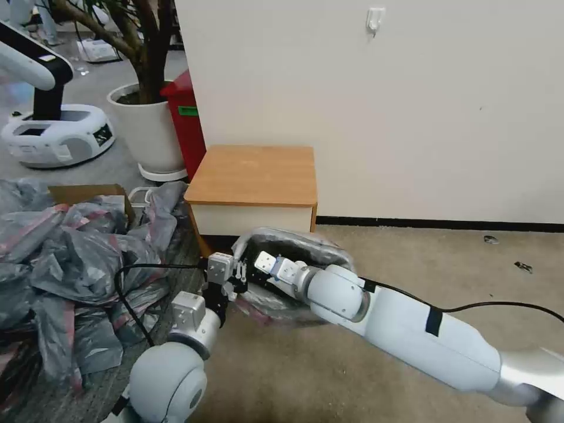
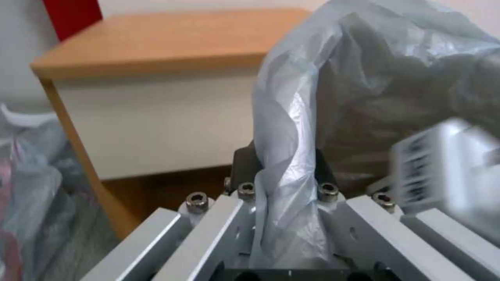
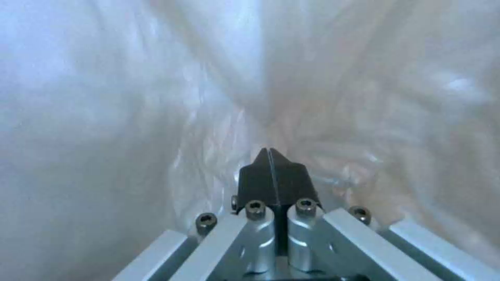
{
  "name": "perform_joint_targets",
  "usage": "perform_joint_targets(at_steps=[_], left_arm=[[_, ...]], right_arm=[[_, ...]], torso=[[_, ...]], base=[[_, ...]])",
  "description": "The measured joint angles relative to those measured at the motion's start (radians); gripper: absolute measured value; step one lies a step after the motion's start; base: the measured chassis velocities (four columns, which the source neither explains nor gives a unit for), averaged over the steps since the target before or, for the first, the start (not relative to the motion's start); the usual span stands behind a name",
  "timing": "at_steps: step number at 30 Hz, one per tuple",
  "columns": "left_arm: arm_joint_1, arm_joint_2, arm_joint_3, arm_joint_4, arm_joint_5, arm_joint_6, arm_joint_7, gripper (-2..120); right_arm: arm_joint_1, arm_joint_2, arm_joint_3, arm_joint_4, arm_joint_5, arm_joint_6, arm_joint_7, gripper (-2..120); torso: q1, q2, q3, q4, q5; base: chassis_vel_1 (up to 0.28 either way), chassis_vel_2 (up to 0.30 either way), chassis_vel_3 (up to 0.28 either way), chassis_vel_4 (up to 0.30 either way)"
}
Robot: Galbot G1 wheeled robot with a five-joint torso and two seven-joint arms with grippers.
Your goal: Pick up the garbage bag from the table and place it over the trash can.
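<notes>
The garbage bag (image 1: 299,249) hangs spread open as a grey translucent dome low in front of the table (image 1: 255,173), whose wood top is bare. My left gripper (image 1: 241,274) is shut on the bag's left edge; in the left wrist view the garbage bag (image 2: 291,164) runs up between the fingers (image 2: 243,166). My right gripper (image 1: 259,265) reaches into the bag's mouth from the right. In the right wrist view the right gripper (image 3: 269,171) is shut, its pads pressed together with the garbage bag (image 3: 130,117) on all sides. The trash can is hidden.
A large heap of grey and pink bags (image 1: 70,264) covers the floor at left, with a cardboard box (image 1: 88,191) behind it. A red bin (image 1: 185,117) and a white plant pot (image 1: 147,129) stand beyond the table. Open carpet (image 1: 423,258) lies to the right.
</notes>
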Motion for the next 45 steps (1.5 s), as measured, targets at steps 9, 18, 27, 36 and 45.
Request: perform_joint_targets(at_steps=[9,18,27,36,45], left_arm=[[-0.021,-0.037,0.016,0.085,-0.241,0.029,-0.146,5],[-0.012,-0.083,0.013,0.155,-0.470,0.042,-0.282,5],[0.093,-0.120,0.088,0.151,-0.477,0.042,-0.326,5],[0.131,-0.110,0.170,0.159,-0.424,0.042,-0.330,5],[0.137,-0.101,0.178,0.173,-0.380,0.039,-0.323,33]], right_arm=[[-0.101,-0.081,0.124,0.145,0.203,0.003,0.061,0],[-0.423,-0.179,0.408,0.347,0.289,0.194,0.131,0],[-0.971,0.044,0.887,0.423,0.022,0.389,0.143,21],[-1.156,0.193,1.036,0.421,-0.063,0.523,0.117,50],[-1.135,0.201,1.045,0.389,-0.058,0.531,0.116,86]], torso=[[0.000,0.000,0.000,0.0001,-0.0001],[0.000,0.000,0.000,-0.0002,-0.0001],[0.000,0.000,0.000,-0.0003,0.0003],[0.000,0.000,0.000,0.0001,-0.0001],[0.000,0.000,0.000,0.0002,-0.0001]], base=[[0.000,0.000,0.000,0.000],[0.000,0.000,0.000,0.000],[0.000,0.000,0.000,0.000],[0.000,0.000,0.000,0.000],[0.000,0.000,0.000,0.000]])
